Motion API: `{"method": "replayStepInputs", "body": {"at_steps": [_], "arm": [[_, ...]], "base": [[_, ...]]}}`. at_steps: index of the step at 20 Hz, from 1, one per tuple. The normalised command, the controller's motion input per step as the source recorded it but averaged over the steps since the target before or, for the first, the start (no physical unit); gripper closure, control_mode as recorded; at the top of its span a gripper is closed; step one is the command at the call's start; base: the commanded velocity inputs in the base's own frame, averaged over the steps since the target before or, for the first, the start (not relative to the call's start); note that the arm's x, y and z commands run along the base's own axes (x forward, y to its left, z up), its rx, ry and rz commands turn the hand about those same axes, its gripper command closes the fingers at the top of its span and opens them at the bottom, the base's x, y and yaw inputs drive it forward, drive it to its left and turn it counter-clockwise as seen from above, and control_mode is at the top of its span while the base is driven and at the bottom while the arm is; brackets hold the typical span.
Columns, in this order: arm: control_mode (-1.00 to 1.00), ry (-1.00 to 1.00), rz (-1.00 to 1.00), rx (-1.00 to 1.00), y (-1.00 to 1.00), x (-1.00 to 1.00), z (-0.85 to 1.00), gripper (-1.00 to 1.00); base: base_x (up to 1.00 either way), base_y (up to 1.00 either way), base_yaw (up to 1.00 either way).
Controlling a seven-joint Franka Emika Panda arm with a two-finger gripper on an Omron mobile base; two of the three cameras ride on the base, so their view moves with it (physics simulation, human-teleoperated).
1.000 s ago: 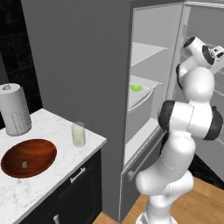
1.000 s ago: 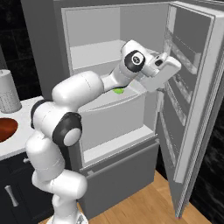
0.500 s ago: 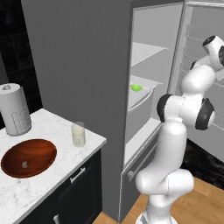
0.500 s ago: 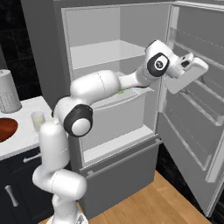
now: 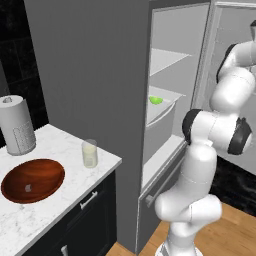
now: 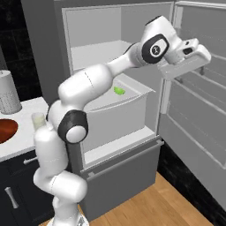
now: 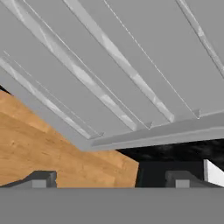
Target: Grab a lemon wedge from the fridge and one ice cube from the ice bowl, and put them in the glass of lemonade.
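paper-towel roll (image 5: 17, 126): white, upright, at the back left of the bench, just behind the wooden bowl; also at the left edge of the right base view (image 6: 8, 92).
bench (image 5: 60, 200): white marble top with grey veining, ending just beside the fridge's side wall.
cabinet (image 5: 75, 220): dark fronts under the bench, with a silver bar handle (image 5: 88, 200) on the drawer.
floor (image 6: 163, 207): warm orange-brown wood planks.
wall (image 5: 20, 55): black tiling behind the bench.

Fridge (image 5: 100, 75) top cut off; lemon wedge (image 6: 119, 91) tiny; ice cube (image 5: 28, 188) only faint speck.
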Motion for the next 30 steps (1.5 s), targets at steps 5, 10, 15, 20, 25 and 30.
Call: {"method": "replayStepInputs", "body": {"at_steps": [5, 10, 15, 20, 25, 30], "arm": [[-1.0, -0.29, 0.07, 0.0, 0.96, -0.78, 0.0, -1.0], [-1.0, -0.18, 0.06, 0.16, 1.0, -0.59, -0.33, -1.0], [-1.0, -0.15, 0.1, 0.26, 1.0, -0.42, -0.72, -1.0], [-1.0, -0.02, 0.14, 0.22, 1.0, -0.26, -0.82, -1.0], [-1.0, 0.0, 0.15, 0.15, 1.0, -0.25, -0.56, -1.0], [-1.0, 0.06, 0.14, 0.0, 0.62, -0.84, 0.36, -1.0]], "base": [[0.0, 0.0, 0.0], [0.0, 0.0, 0.0], [0.0, 0.0, 0.0], [0.0, 0.0, 0.0], [0.0, 0.0, 0.0], [0.0, 0.0, 0.0]]}}
